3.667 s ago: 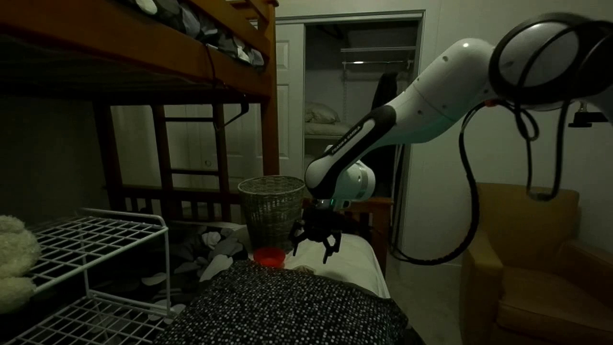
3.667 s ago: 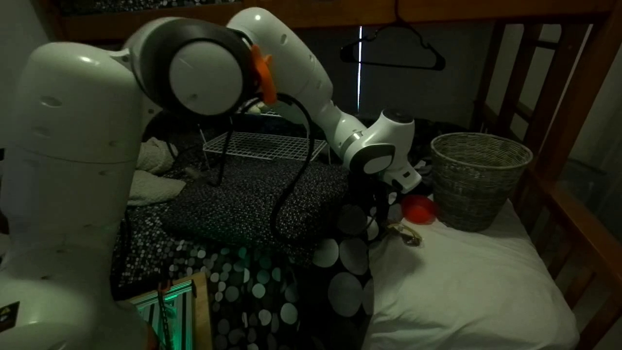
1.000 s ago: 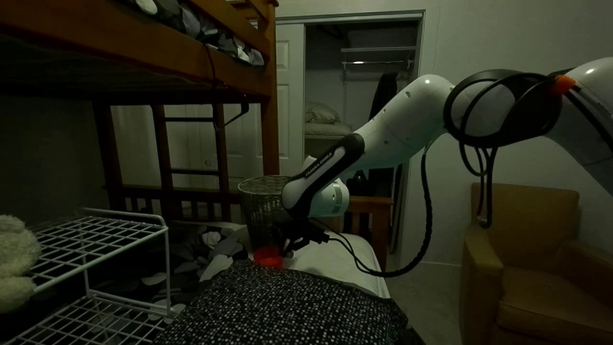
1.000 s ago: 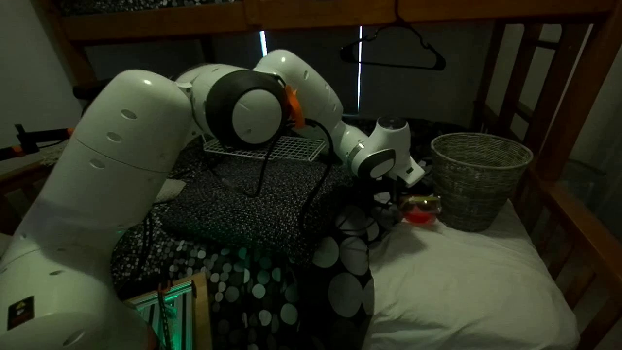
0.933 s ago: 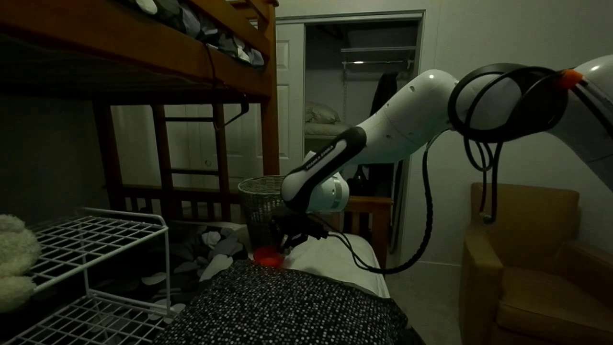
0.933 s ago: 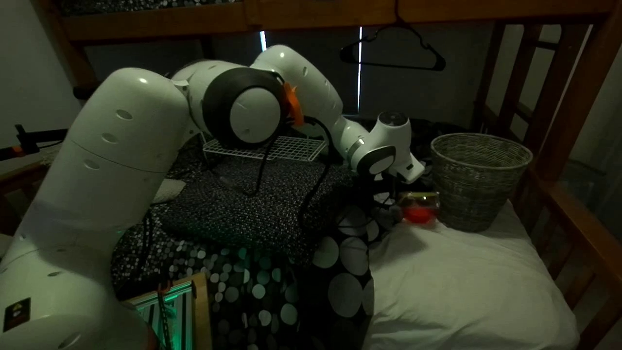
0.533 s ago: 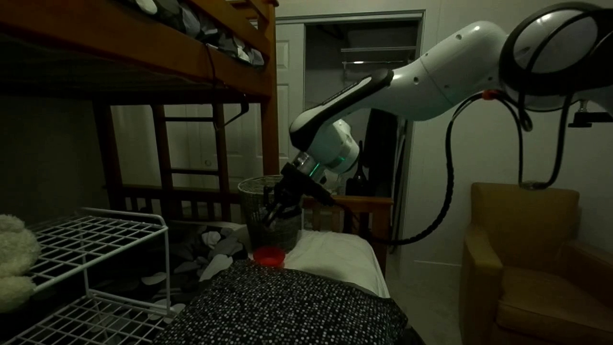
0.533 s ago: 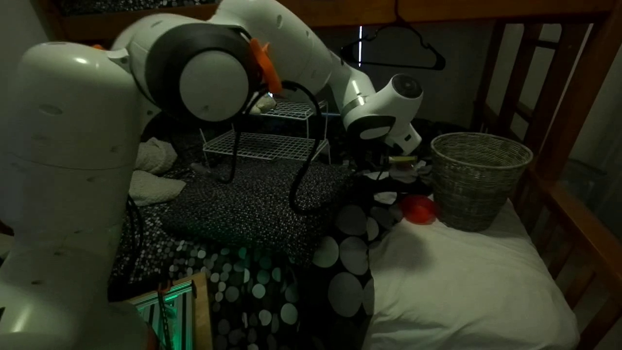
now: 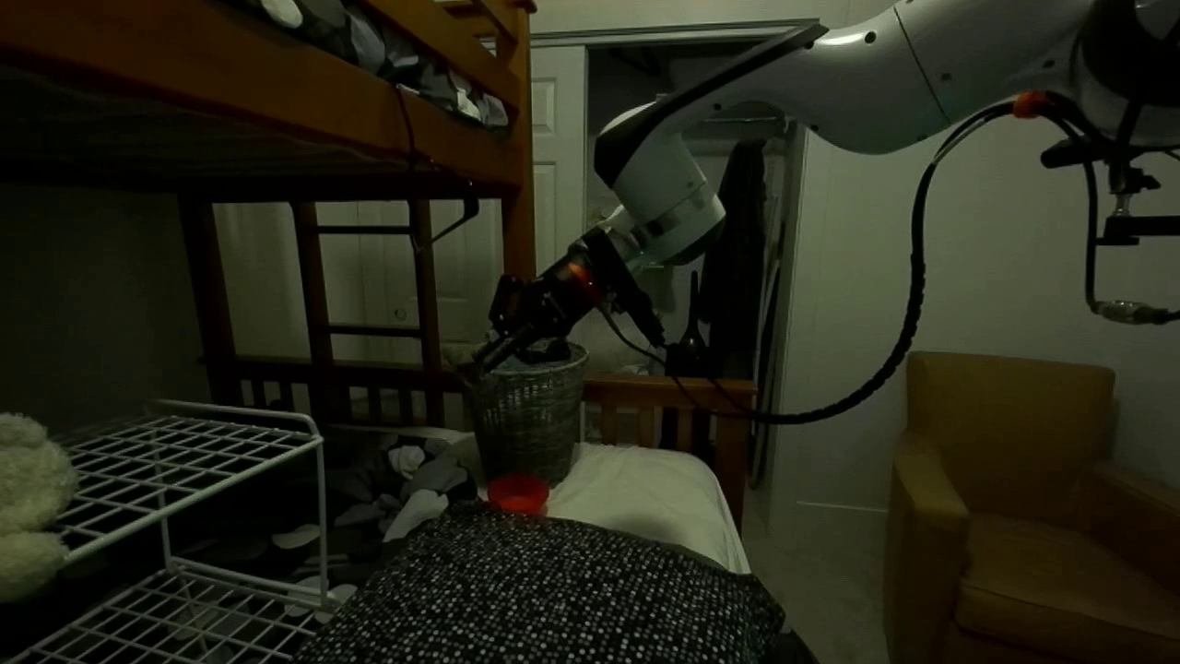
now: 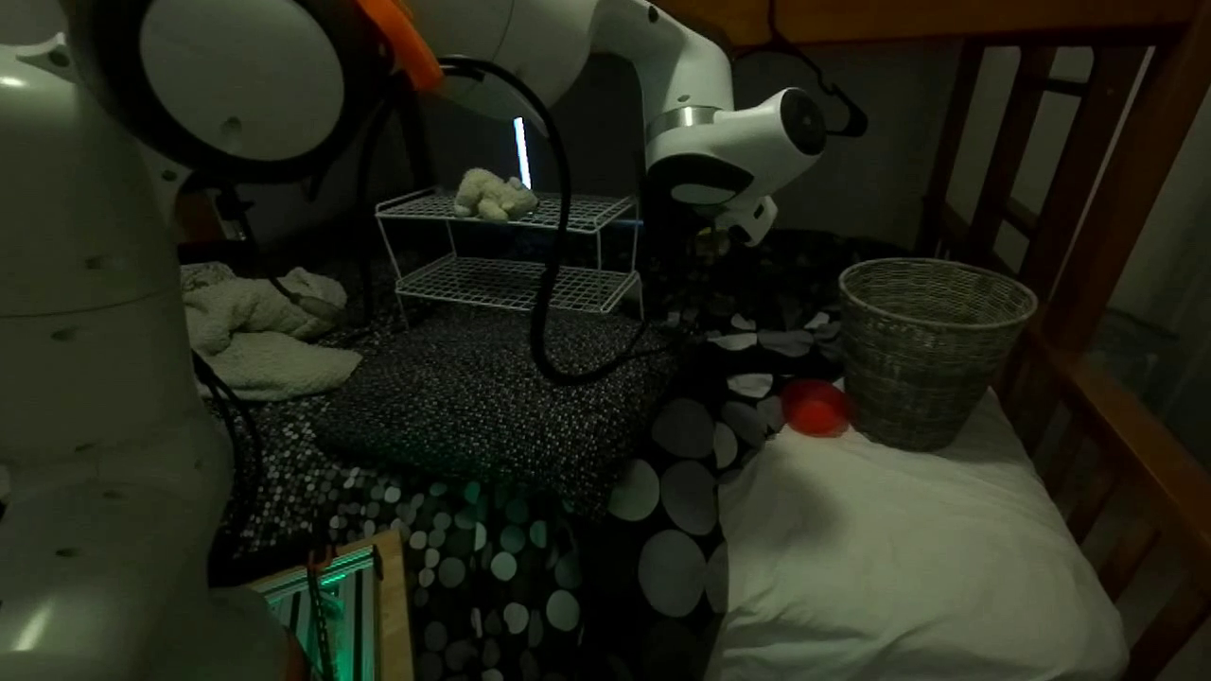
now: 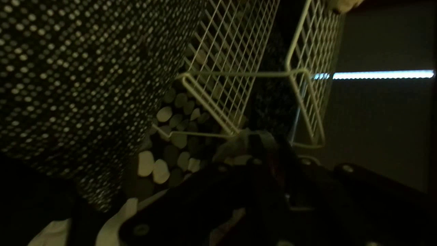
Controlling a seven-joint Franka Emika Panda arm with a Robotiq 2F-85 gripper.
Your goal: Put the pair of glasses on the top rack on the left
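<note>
The pair of glasses (image 11: 234,145) shows dimly in the wrist view as a pale see-through shape at my fingertips, with a reddish strip running between the fingers. My gripper (image 11: 273,147) is shut on it. In an exterior view the gripper (image 9: 475,367) hangs tilted down and leftward in front of the bin's rim. The glasses (image 10: 712,243) are a faint yellowish patch under the hand in an exterior view. The top rack (image 10: 591,212) is the upper white wire tier, left of the gripper in both exterior views; in the wrist view, the top rack (image 11: 315,44) lies ahead, beyond the fingertips.
A pale stuffed toy (image 10: 492,195) sits on the upper tier. Below it is the lower tier (image 10: 511,284). A wicker bin (image 10: 932,369) and a red bowl (image 10: 816,409) stand by the white pillow (image 10: 908,558). A bunk-bed beam (image 9: 277,101) and a hanger (image 10: 849,121) are overhead.
Seconds ago the glasses lay on the pillow below the open gripper. Over the last second the shut gripper has risen with them from near the red bowl, tilting and moving toward the rack.
</note>
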